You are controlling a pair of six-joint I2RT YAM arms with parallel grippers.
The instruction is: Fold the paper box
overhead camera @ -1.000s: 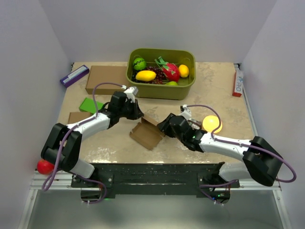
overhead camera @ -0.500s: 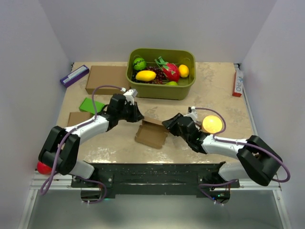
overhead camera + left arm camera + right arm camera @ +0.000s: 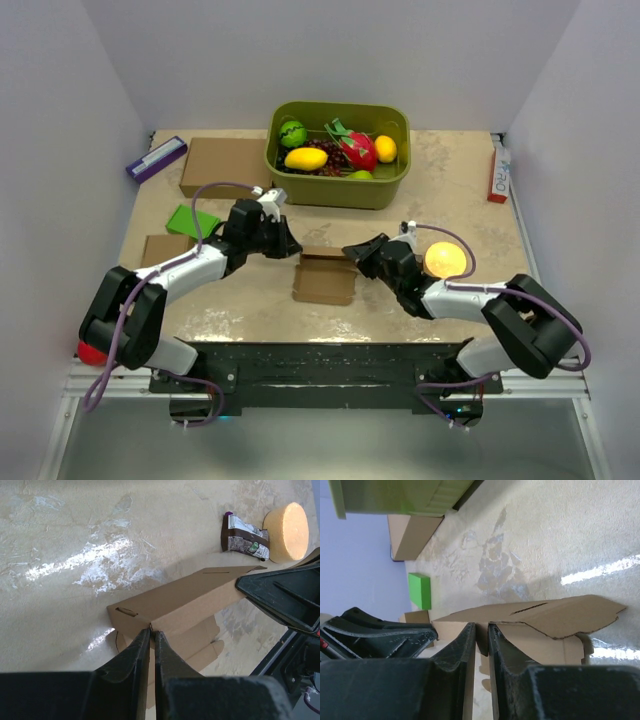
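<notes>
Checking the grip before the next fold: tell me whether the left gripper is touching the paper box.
Touching. The left wrist view shows the fingers of the left gripper closed on a thin cardboard edge of the paper box, with no gap visible.

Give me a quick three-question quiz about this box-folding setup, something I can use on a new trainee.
1. True or false: the paper box lies inside the green bin.
2. The left end effector and the right end effector are: A) each pinching cardboard of the box, B) both hovering over the bin, C) both resting open on the table.
3. Fill in: the bin holds toy ____.

Key: 1 false, the box lies on the table in front of the bin. 2 A. 3 fruit.
</notes>
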